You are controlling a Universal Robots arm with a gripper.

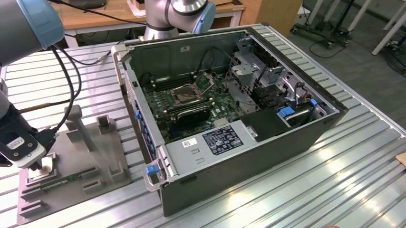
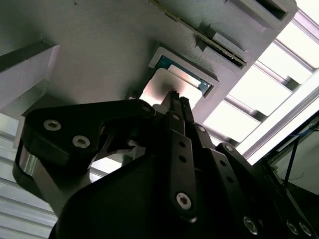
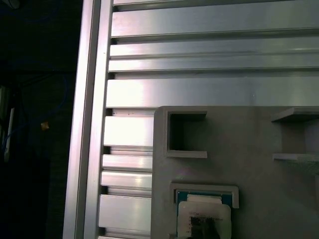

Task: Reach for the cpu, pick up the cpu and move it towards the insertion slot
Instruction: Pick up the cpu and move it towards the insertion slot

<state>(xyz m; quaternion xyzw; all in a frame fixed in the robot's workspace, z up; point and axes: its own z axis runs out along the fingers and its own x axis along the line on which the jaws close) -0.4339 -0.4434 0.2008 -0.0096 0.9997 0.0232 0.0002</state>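
The cpu (image 1: 37, 174) is a pale square chip lying flat in a recess of the grey holder plate (image 1: 95, 156) at the exterior view's left. My gripper (image 1: 43, 165) hangs straight over it, its tips together at the chip's top face. Both wrist views show the cpu (image 2: 159, 84) (image 3: 199, 209) in its framed recess with the gripper (image 2: 175, 94) (image 3: 203, 230) dark against it. I cannot tell if the tips touch the chip. The insertion slot (image 1: 185, 95), a shiny square frame with a dark centre, sits on the green motherboard inside the open computer case (image 1: 241, 156).
A narrow green memory stick (image 1: 66, 178) lies in the holder plate beside the cpu, among grey upright posts (image 1: 75, 124). Black cables (image 1: 70, 80) hang from the arm. The slatted metal table (image 1: 298, 190) carries both the plate and the case.
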